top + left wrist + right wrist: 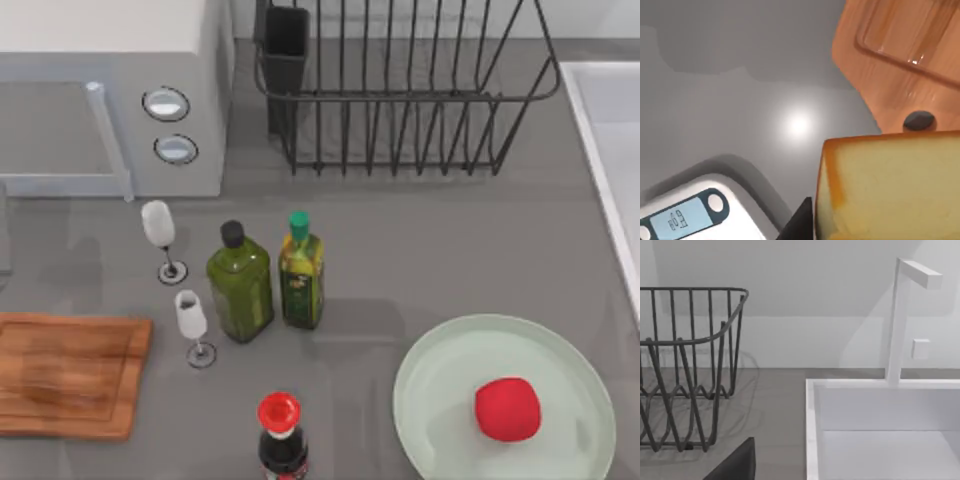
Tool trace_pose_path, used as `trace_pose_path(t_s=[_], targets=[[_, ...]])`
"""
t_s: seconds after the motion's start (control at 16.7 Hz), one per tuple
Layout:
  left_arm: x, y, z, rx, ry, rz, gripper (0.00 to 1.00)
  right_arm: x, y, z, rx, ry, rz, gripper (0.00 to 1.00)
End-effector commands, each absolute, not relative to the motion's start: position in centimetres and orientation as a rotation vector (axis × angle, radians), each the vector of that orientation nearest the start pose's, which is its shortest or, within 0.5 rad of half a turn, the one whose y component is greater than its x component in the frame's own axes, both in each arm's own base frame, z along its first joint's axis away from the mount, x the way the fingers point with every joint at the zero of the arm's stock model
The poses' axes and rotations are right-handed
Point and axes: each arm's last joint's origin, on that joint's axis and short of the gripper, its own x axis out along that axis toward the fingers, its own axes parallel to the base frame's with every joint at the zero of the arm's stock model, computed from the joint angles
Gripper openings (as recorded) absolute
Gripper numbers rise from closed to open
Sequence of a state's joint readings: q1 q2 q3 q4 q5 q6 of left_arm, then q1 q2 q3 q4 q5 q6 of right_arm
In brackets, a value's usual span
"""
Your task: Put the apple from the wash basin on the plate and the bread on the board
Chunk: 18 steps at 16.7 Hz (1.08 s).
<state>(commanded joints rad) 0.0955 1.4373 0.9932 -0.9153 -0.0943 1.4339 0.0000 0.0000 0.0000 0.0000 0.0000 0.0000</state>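
The red apple (507, 408) lies on the mint-green plate (440, 400) at the front right of the table. The wooden board (70, 375) lies at the front left with nothing on it. In the left wrist view the golden-brown bread (890, 185) looms close, above the counter beside the board (890, 65). A dark finger (800, 222) of my left gripper presses against the bread's side, so that gripper is shut on it. The wash basin (600, 130) runs along the right edge; its rim (812, 430) lies ahead of a dark part of my right gripper (735, 465).
A microwave (110, 100) and a wire dish rack (400, 90) stand at the back. Two wine glasses (160, 235), two olive oil bottles (240, 285) and a red-capped dark bottle (280, 430) stand mid-table. A kitchen scale (685, 215) sits near the board. A white tap (897, 320) rises behind the basin.
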Motion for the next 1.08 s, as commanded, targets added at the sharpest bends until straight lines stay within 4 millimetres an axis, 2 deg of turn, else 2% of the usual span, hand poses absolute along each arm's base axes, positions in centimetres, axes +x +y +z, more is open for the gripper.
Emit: trace_pose_path(t_s=[0.3, 0.6, 0.84, 1.08], targets=[[23.5, 0.7, 20.2, 1.746, 0.922, -1.198, 0.00, 10.6, -0.1, 16.0, 0.000, 0.000, 0.000, 1.00], [21.7, -1.0, 18.6, 2.239, 0.552, -1.505, 0.00, 10.6, -0.1, 16.0, 0.000, 0.000, 0.000, 1.00], [20.7, -1.8, 17.5, 2.524, 0.268, -1.668, 0.00, 10.6, -0.1, 16.0, 0.000, 0.000, 0.000, 1.00], [20.2, -2.3, 16.9, 2.670, 0.095, -1.743, 0.00, 10.6, -0.1, 16.0, 0.000, 0.000, 0.000, 1.00]])
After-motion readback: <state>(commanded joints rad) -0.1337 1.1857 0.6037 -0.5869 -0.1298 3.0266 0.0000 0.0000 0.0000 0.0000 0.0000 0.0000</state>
